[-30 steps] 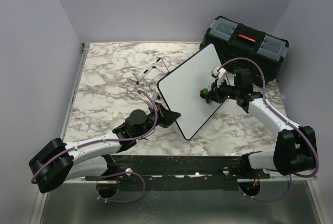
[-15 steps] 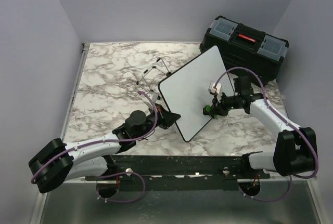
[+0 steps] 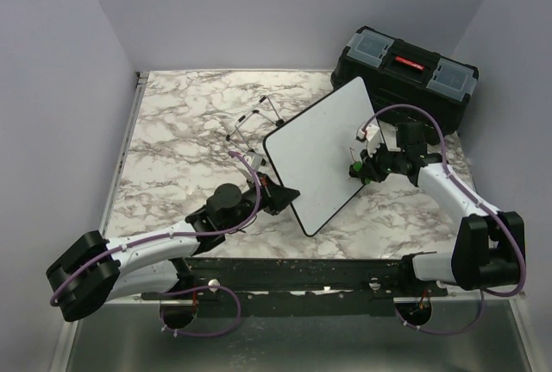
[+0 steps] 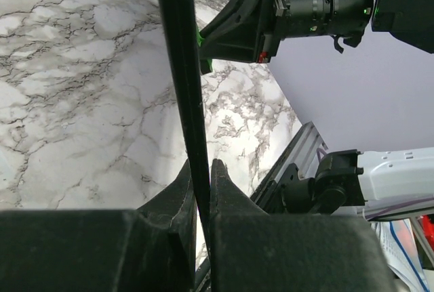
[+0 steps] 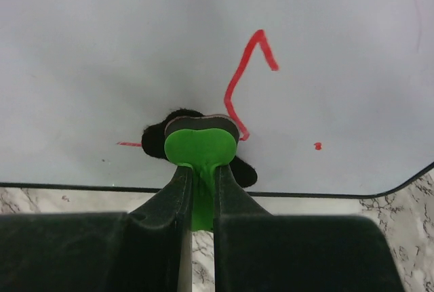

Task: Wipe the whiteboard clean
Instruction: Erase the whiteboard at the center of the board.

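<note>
The whiteboard [image 3: 319, 152], white with a thin black rim, stands tilted in the middle of the table. My left gripper [image 3: 289, 192] is shut on its lower left rim [image 4: 183, 75]. My right gripper [image 3: 360, 170] is shut on a green eraser [image 5: 200, 150] with a black felt pad, pressed against the board near its right edge. In the right wrist view the board [image 5: 135, 48] still bears a red stroke [image 5: 241, 82], a short red dash and a red dot around the eraser.
A black toolbox [image 3: 405, 74] with a red handle stands at the back right, just behind the board. A thin black wire easel stand [image 3: 254, 122] lies on the marble table [image 3: 172, 139] left of the board.
My right gripper has swept the eraser down and left, then back right toward the board's right edge. The left gripper has kept its hold on the rim.
</note>
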{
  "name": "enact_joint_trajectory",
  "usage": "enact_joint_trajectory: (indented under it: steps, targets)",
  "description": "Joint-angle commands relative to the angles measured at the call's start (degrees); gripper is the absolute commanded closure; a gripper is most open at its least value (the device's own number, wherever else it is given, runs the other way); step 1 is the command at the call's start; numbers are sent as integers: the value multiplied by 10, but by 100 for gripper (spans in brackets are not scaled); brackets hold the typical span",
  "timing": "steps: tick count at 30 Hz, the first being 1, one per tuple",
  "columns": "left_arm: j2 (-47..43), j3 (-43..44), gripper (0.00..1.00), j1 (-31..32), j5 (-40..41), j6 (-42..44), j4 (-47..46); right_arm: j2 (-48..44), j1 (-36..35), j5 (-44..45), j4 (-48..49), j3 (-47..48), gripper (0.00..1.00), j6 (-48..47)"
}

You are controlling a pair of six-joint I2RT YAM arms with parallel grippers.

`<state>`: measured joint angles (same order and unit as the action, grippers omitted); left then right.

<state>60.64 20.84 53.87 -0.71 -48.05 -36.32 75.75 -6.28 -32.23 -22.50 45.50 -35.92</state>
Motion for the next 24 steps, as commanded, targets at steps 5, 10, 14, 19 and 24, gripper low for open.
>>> enact_joint_trajectory:
  steps: [5, 10, 14, 19, 24]
  targets:
    - [-19, 20, 100, 13, -67, -6, -127, 31, -1, -45, 8, 28, 99, 6]
    - [-12, 19, 100, 13, -64, -6, -136, 41, -85, -143, -184, 31, 99, -159]
    - [-4, 21, 100, 13, -67, -11, -143, -5, -101, -116, -55, 7, 99, -35]
    - [-12, 17, 100, 13, -65, -12, -138, -33, -96, 52, 72, 9, 99, 86]
    - [-23, 10, 100, 13, -63, -9, -137, -41, -76, 93, 7, -13, 99, -6]
